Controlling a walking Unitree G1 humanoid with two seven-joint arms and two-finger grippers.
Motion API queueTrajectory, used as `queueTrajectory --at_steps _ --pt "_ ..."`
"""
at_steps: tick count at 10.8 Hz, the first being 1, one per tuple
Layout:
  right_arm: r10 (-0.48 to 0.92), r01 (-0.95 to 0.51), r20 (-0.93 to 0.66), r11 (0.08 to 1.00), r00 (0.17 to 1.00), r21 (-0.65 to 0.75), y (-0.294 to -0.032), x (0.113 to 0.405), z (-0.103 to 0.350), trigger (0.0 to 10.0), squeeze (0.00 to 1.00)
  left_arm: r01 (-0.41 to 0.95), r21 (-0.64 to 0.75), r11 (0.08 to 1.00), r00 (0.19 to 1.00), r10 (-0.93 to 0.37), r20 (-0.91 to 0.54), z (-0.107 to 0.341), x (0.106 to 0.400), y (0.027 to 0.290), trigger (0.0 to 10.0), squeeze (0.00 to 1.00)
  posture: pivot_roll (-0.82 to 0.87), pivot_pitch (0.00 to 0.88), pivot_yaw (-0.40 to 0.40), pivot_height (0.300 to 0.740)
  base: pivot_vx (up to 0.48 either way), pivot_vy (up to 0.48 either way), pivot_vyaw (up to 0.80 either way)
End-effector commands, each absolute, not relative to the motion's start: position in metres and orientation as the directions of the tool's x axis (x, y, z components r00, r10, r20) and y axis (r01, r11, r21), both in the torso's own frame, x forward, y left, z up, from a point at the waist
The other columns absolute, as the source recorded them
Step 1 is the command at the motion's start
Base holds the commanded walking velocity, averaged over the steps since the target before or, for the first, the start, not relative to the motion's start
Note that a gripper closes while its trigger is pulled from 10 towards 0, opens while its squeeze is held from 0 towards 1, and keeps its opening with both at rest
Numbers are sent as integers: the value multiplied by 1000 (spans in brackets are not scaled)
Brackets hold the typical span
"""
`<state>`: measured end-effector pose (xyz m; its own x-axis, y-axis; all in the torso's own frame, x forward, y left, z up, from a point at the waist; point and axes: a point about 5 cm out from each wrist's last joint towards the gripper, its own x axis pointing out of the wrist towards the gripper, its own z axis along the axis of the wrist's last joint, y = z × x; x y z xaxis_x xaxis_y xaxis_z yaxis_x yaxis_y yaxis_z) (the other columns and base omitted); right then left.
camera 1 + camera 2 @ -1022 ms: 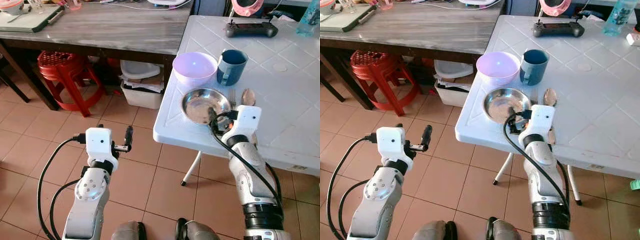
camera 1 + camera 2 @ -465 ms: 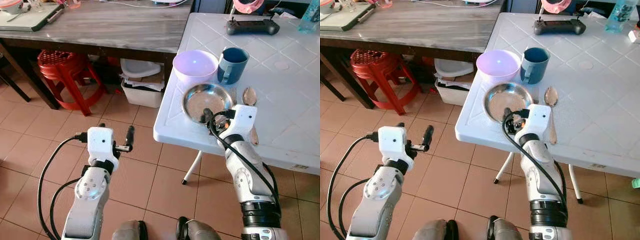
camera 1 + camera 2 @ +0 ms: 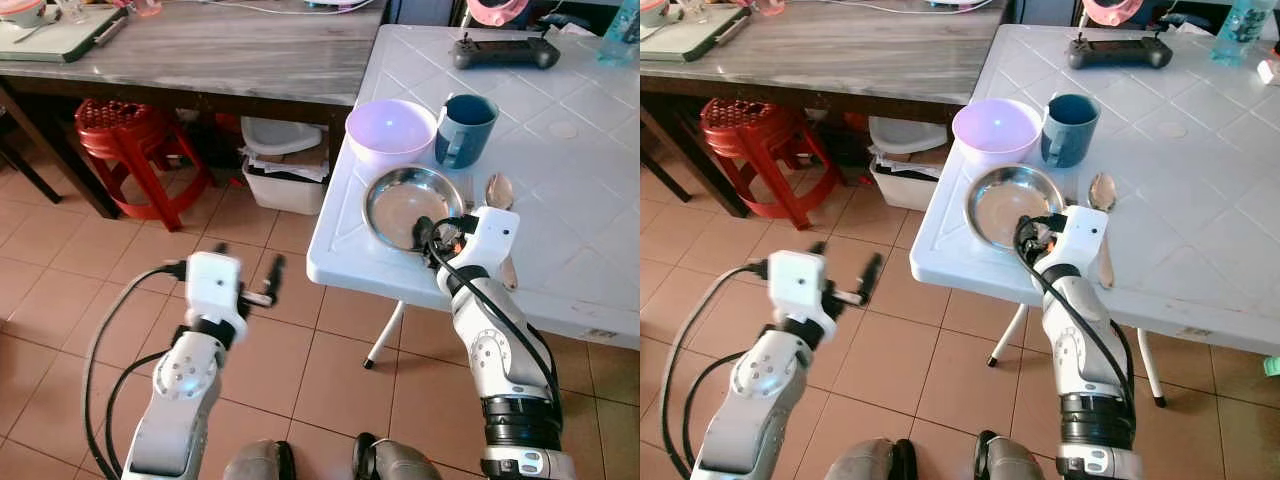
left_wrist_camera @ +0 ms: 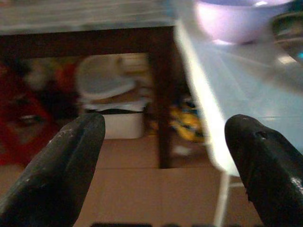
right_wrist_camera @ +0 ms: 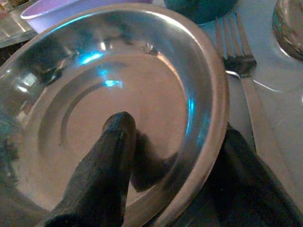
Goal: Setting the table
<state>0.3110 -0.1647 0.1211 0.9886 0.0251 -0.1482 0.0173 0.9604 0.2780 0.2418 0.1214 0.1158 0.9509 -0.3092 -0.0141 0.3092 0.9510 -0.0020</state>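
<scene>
Nearest you, your left gripper (image 3: 258,290) hangs over the tiled floor (image 3: 60,270) beside the white table (image 3: 580,180), its fingers (image 4: 66,161) spread wide with nothing between them; your right gripper (image 5: 175,175) reaches onto the table's near edge, where it straddles the rim of the steel plate (image 3: 400,200), one finger lying inside the dish and the other outside against the rim, but you have not yet pinched the plate; the plate sits near the table's front corner; just to its right lie a fork (image 5: 246,80) and a spoon (image 3: 497,195), side by side; beyond the plate stand a lilac bowl (image 3: 391,133) and, just right of it, a blue mug (image 3: 464,130); farther back on the table rests a black controller (image 3: 503,52); off to your left, a red stool (image 3: 125,150) stands under a wooden table (image 3: 220,55).
</scene>
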Motion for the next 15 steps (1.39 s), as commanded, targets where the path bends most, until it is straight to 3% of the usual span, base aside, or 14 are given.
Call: queueTrajectory --at_steps 1,2,5,9,11,15 --pt "24 37 -200 953 980 299 -163 311 113 0 0 399 -27 917 917 -398 14 121 236 116 10000 0 31 145 68 740 0 0 0" --pt "19 49 -212 950 977 309 -164 311 112 0 0 455 32 890 890 -455 9 120 233 113 10000 0 31 145 68 740 0 0 0" --pt "4 80 -245 939 970 334 -167 311 108 0 0 495 24 868 869 -495 2 119 232 113 10000 0 27 149 67 740 0 0 0" --pt "6 88 -260 933 966 350 -166 311 106 0 0 480 48 876 877 -480 -2 119 232 115 10000 0 33 153 64 740 0 0 0" --pt "11 84 -239 919 971 384 -164 311 110 0 0 404 73 912 915 -403 -24 114 236 122 10000 0 30 155 71 740 0 0 0" --pt "-6 113 -244 897 970 428 -164 308 107 0 0 235 96 967 971 -230 -60 102 236 132 10000 0 24 134 74 740 0 480 0"
